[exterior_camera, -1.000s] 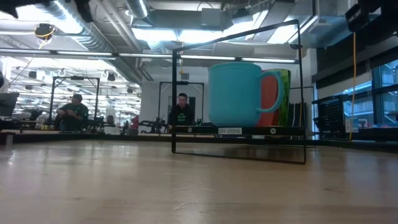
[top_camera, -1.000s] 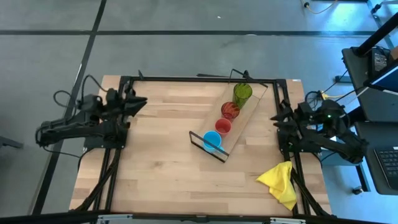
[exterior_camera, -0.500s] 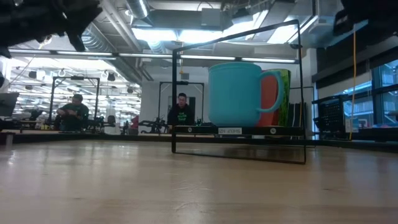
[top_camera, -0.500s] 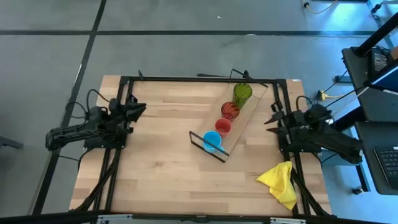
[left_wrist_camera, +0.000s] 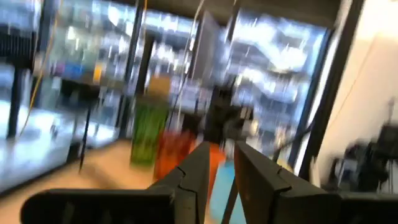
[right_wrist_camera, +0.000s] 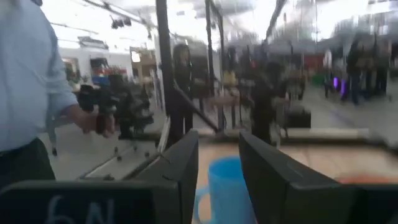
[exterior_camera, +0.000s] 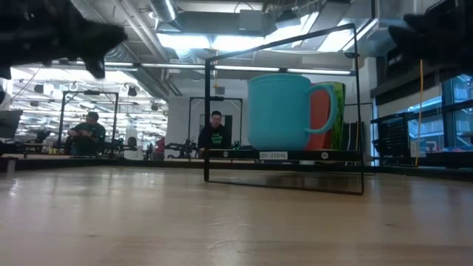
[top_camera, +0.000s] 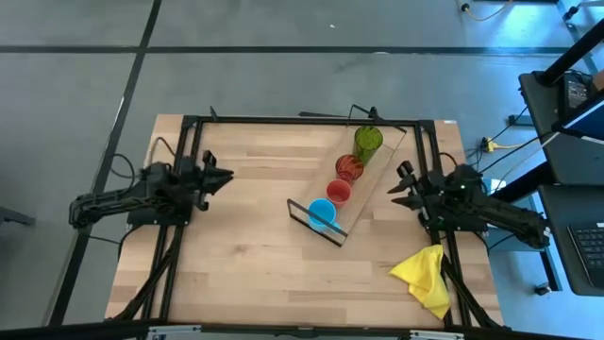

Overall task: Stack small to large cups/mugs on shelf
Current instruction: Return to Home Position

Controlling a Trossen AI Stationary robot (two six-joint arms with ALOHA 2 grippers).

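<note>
Cups (top_camera: 348,167) on shelf (top_camera: 378,161); left pincer (top_camera: 227,178), right pincer (top_camera: 394,184) ajar, empty

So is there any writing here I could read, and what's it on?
"6N": faint, and I am not sure of it, on the body of the right gripper, in the right wrist view.
Small label on the front edge of the shelf, in the low view: too small to read.
Mug: no writing shows on it.
Nothing else can be read.
</note>
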